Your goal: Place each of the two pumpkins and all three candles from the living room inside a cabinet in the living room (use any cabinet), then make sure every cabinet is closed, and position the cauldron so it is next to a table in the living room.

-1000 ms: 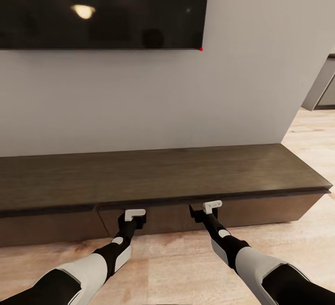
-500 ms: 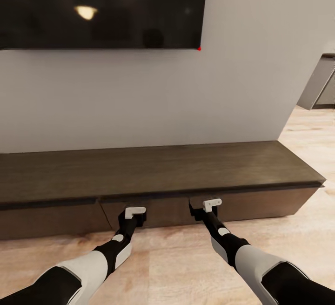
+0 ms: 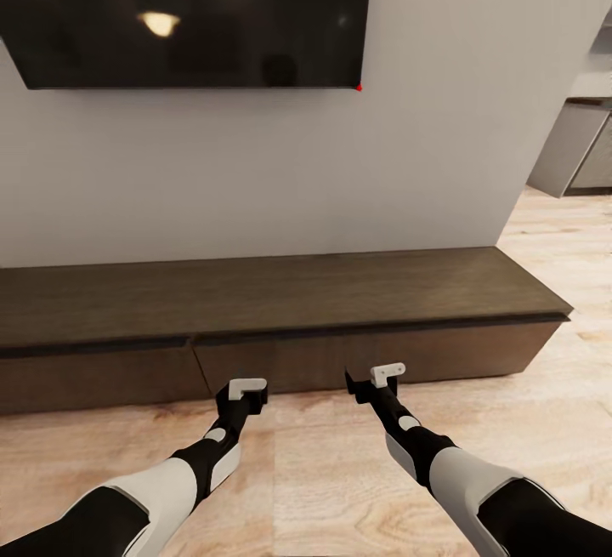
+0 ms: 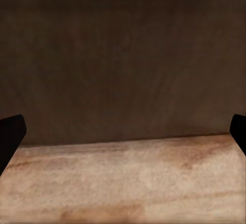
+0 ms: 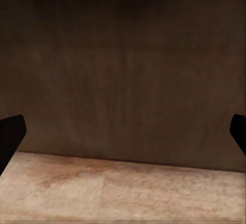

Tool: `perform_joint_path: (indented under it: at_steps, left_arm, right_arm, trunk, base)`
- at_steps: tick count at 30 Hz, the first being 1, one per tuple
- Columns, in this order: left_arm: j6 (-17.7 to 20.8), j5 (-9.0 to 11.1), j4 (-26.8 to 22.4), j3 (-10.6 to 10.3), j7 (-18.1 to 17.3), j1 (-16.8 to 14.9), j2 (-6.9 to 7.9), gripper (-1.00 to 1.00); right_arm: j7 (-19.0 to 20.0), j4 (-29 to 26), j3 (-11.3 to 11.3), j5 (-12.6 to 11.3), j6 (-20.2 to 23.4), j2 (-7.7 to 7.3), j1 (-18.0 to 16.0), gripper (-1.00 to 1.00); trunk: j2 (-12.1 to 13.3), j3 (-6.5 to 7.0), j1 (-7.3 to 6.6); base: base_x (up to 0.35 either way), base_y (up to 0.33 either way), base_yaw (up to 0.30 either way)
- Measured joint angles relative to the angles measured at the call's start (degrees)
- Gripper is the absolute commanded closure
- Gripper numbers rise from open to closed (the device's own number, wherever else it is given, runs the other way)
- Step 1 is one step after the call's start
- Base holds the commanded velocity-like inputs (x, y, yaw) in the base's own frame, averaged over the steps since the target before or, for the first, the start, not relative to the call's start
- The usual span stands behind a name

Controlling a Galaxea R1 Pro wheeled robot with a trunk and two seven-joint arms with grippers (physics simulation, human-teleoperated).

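The cabinet [image 3: 280, 293] is a long low dark-brown unit against the white wall, and all its drawer fronts [image 3: 255, 366] look flush and shut, so its inside is hidden. My left gripper [image 3: 246, 389] hovers low over the wood floor a short way in front of a drawer front, open and empty. My right gripper [image 3: 384, 374] is beside it at about the same distance, also open and empty. In the left wrist view the dark cabinet front [image 4: 123, 55] rises behind a strip of floor, with the fingertips [image 4: 10, 134] spread to the frame's edges. The right wrist view shows the same front [image 5: 123, 75] between wide-spread fingertips [image 5: 10, 131].
A large black TV [image 3: 187, 13] hangs on the wall above the cabinet. Light wood floor [image 3: 306, 472] stretches between me and the unit. Past the cabinet's right end the floor opens toward a grey counter [image 3: 578, 149].
The whole view has pulled back: the cabinet sits farther off and higher in the picture, and more floor shows. Both grippers, earlier against the drawer fronts, now stand clear of them.
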Motion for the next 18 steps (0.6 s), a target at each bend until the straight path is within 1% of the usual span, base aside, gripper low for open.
perform_joint_path:
  at_steps: [15,18]
  left_arm:
    - [0.28,0.39,-0.07,0.26,-0.01,0.02,-0.04,-1.00]
    - [0.27,0.77,-0.08,0.27,-0.06,0.02,-0.04,-1.00]
  right_arm:
    - [0.30,0.22,0.11,-0.17,0.08,0.03,0.06,-1.00]
    - [0.35,0.24,0.14,-0.12,0.10,0.04,0.19,-1.00]
  trunk:
    - [0.00,0.00,0.00]
    - [0.00,0.00,0.00]
  base:
    - [-0.003,0.000,0.000]
    - [0.000,0.000,0.000]
